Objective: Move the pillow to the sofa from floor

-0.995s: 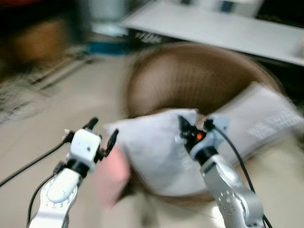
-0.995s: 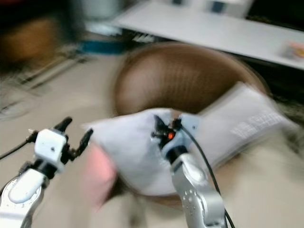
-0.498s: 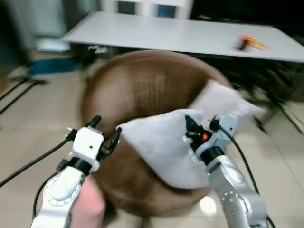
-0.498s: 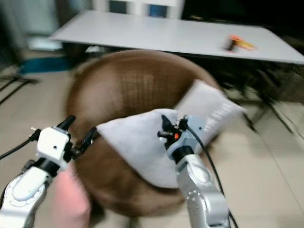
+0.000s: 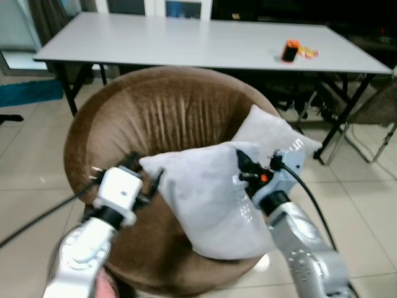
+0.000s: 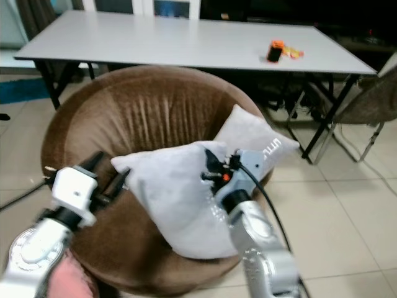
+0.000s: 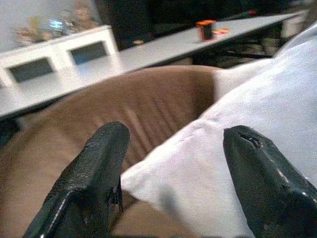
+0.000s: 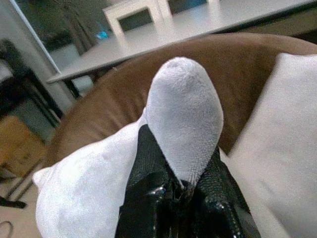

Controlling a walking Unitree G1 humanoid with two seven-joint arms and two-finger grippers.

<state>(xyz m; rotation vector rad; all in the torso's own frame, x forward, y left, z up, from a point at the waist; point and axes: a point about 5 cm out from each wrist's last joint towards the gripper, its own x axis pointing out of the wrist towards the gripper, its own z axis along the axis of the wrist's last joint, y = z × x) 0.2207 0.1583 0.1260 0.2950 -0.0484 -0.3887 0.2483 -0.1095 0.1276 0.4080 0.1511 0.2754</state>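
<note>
A light grey pillow (image 5: 205, 198) hangs over the seat of a round brown sofa chair (image 5: 155, 118). My right gripper (image 5: 240, 166) is shut on the pillow's upper right corner; in the right wrist view the pinched corner (image 8: 183, 109) bulges above the fingers (image 8: 148, 168). My left gripper (image 5: 146, 169) stands open at the pillow's left corner. In the left wrist view that corner (image 7: 198, 158) lies between its two spread fingers (image 7: 94, 173), with no sure touch. A second pale pillow (image 5: 273, 133) leans on the sofa's right side.
A long grey table (image 5: 198, 40) stands behind the sofa with an orange object (image 5: 290, 49) on it. A folding chair (image 5: 372, 112) is at the right. Tiled floor (image 5: 360, 211) surrounds the sofa. A pink shape (image 5: 105, 288) is at the bottom left.
The camera has swung and the picture has sharpened, bringing the sofa and table to the centre. The pillow stays held by my right gripper; the left gripper stays open beside it.
</note>
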